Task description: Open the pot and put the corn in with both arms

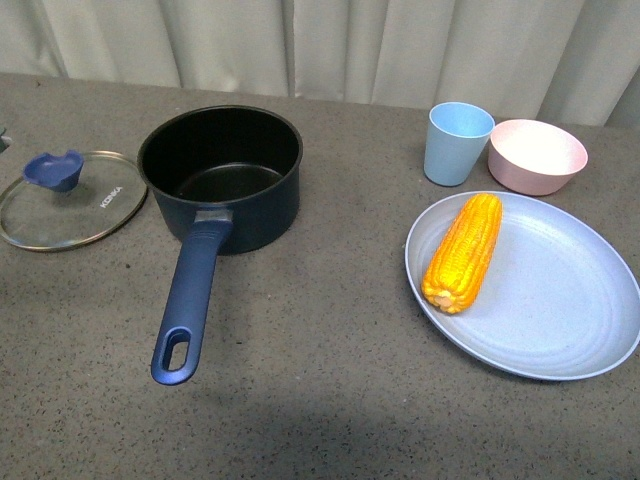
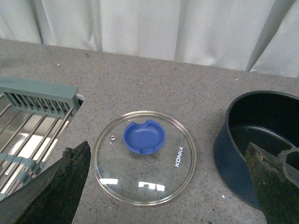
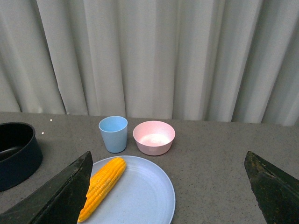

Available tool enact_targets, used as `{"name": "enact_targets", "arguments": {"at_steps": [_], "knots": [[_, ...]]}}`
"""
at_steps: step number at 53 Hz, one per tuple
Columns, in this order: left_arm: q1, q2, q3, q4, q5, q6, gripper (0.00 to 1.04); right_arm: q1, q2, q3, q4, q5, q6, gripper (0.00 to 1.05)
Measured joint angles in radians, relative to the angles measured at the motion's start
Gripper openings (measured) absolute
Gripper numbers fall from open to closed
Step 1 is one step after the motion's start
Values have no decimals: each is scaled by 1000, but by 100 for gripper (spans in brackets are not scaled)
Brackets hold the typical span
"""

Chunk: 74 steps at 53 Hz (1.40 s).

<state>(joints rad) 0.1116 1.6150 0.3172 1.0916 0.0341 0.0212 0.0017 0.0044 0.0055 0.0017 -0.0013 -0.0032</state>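
Two steps to this job, and one looks done. The pot (image 1: 220, 175) stands open, w/ its glass lid (image 1: 70, 200) flat on the desk (image 1: 330, 400) just beside it, toward the desk's left edge, knob up. The pot's inside is bare black, so nothing's in yet. Left to do, as we read it: grasp the corn (image 1: 463, 252), carry it across, set it in the pot.

The corn lies on the blue plate (image 1: 560, 330) near the desk's right edge, well apart from the pot, w/ a blue cup (image 1: 458, 143) and a pink bowl (image 1: 537, 156) just behind the plate. The pot sits left of centre toward the far edge, handle pointing at the near edge.

No arm shows in the front view. Per its wrist cam, the left end effector (image 2: 168, 147) is released, fingers spread wide, empty; it hovers short of the lid w/ the pot rim by one finger. The right end effector (image 3: 168, 154) is released too and holds nothing. The corn lies ahead of it on the plate, nearer one finger, not touching. We judge the right side is better placed for the pick.
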Motion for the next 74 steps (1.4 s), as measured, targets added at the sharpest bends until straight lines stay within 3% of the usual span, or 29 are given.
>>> {"name": "enact_targets", "arguments": {"at_steps": [18,20,25,34,46,74], "knots": [[-23,-357,-163,-140,-51,4,98,0,0,0,0,0,0,95],[-18,-328,-186,-27,17,-4,90,0,0,0,0,0,0,95],[-27,-349,-233,60,48,-11,72,0,0,0,0,0,0,95],[-83,-561,-248,-128,-31,-19,44,0,0,0,0,0,0,95],[-109,-754,-285,-277,-34,-22,5,0,0,0,0,0,0,95],[-109,-1098,-297,-579,-34,-24,4,0,0,0,0,0,0,95]]}}
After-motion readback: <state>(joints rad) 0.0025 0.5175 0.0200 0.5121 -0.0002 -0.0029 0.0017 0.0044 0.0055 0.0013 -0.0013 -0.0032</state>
